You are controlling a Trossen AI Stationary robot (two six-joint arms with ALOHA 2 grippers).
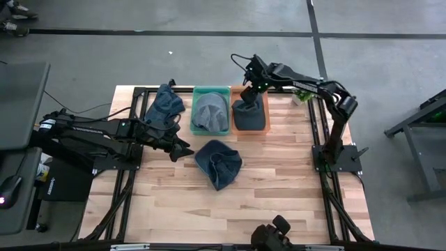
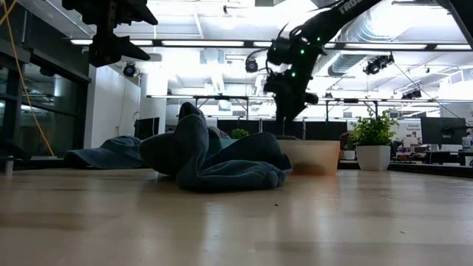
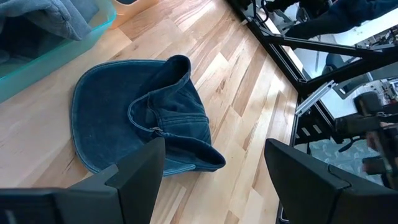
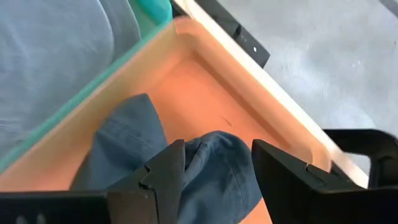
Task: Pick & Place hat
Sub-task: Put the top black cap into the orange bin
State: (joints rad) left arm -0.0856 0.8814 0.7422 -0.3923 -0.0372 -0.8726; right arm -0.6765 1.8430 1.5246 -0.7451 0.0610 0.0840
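Note:
A dark blue denim hat (image 1: 218, 162) lies crumpled on the wooden table's middle, also seen in the left wrist view (image 3: 134, 121). My left gripper (image 1: 184, 149) hangs open just left of it and above the table, touching nothing. Another dark blue hat (image 4: 124, 146) lies in the orange bin (image 1: 267, 104) at the far edge. My right gripper (image 4: 214, 168) stands open right above that hat, one finger on either side of its raised crown. A grey hat (image 1: 210, 111) fills the teal bin (image 1: 195, 97). One more blue hat (image 1: 165, 104) lies on the table left of the teal bin.
The two bins stand side by side at the far edge. A small potted plant (image 1: 301, 96) sits right of the orange bin. Black frame rails (image 1: 326, 139) run along the table's left and right sides. Bare wood lies near the front edge (image 1: 230, 216).

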